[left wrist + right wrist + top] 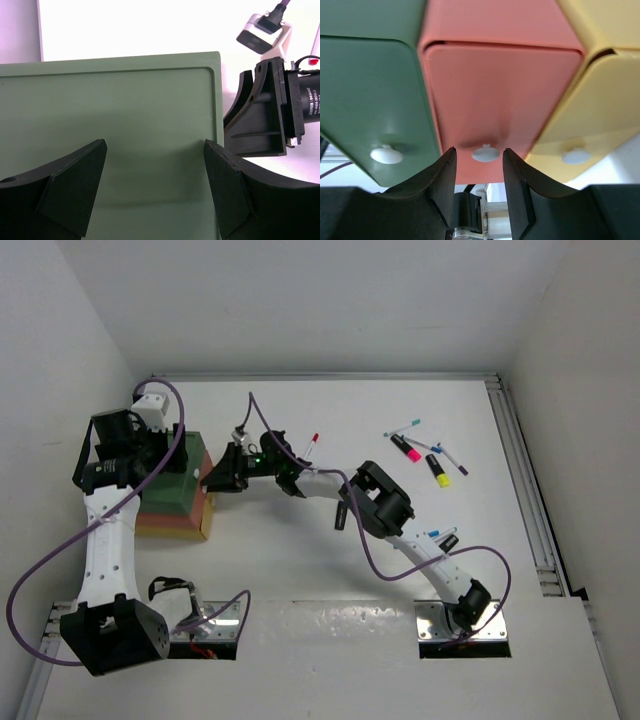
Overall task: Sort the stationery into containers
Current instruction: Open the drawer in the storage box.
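Three containers stand stacked at the table's left: dark green (172,472) on top, red-orange (170,516) under it, yellow (190,532) at the bottom. My left gripper (150,455) is open just above the green top (115,120), empty (155,145). My right gripper (215,480) is open at the stack's front. In the right wrist view its jaws (479,150) stand either side of the white knob (485,154) on the red-orange front (495,90), not closed on it. Green (370,90) and yellow (600,100) fronts flank it. Pens and highlighters (425,452) lie at the far right.
A red-capped pen (312,445) lies behind the right arm. A pink highlighter (405,448) and a yellow highlighter (438,471) lie among thin pens. Blue-capped pens (440,536) lie by the right forearm. A rail (525,490) runs along the right edge.
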### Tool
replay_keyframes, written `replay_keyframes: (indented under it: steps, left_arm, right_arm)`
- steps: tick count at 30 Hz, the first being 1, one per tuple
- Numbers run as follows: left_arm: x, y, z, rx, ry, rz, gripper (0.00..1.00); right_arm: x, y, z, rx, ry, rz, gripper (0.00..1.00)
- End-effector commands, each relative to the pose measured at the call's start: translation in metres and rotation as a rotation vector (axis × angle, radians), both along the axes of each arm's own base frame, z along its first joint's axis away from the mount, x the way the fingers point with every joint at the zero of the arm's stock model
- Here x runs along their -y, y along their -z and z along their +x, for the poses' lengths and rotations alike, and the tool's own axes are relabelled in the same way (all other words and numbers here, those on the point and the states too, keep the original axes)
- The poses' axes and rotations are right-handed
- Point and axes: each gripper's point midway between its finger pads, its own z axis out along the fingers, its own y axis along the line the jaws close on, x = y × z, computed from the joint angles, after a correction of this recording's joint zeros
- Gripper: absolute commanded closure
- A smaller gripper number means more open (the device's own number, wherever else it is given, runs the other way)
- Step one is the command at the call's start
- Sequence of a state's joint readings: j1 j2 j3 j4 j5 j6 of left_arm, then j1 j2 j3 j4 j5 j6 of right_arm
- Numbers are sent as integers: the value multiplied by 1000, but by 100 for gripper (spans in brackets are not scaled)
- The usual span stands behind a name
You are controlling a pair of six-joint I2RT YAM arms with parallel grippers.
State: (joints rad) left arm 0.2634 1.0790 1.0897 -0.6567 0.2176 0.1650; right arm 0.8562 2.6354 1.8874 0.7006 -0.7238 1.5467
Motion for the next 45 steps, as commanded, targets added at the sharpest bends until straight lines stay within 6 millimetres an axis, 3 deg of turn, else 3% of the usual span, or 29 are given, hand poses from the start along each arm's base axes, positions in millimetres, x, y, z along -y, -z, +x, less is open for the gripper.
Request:
replay_keyframes:
  steps: [1,15,18,23,26,27,29,30,32,44,45]
  left_arm:
    - [4,52,-34,-220,-6,-38,14]
    - [3,52,-36,-225,-8,-33,15]
    - [4,52,-36,-223,-4,-35,14]
    - [4,54,-36,-225,-8,-35,14]
    - [3,54,-35,-225,-12,-39,15]
    - [2,53,-35,-226,-15,-39,15]
    - [0,53,-35,-226,-20,-38,15]
    - [-1,52,-34,-224,-22,-34,14]
    - [-2,52,-35,-225,-27,-33,14]
    - [-6,52,-34,-233,-33,-36,14]
    - [-6,50,-33,-230,-31,-36,14]
  right_arm:
    - [-8,-28,1,67,2,82,58]
    - [-16,-28,-13,56,-17,112,63]
    - [-16,-29,-13,59,-17,113,68]
    - [-15,-33,-14,56,-17,125,89]
    - [-13,-38,-17,63,-25,136,96]
    - [-10,-34,-17,56,-28,128,98]
    - [-4,-44,-19,68,-33,143,100]
    - [0,-37,-21,54,-33,127,100]
    - [8,-48,-21,75,-36,139,100]
    - [51,-35,-29,58,-43,102,100]
    - [55,-42,-27,81,-39,111,100]
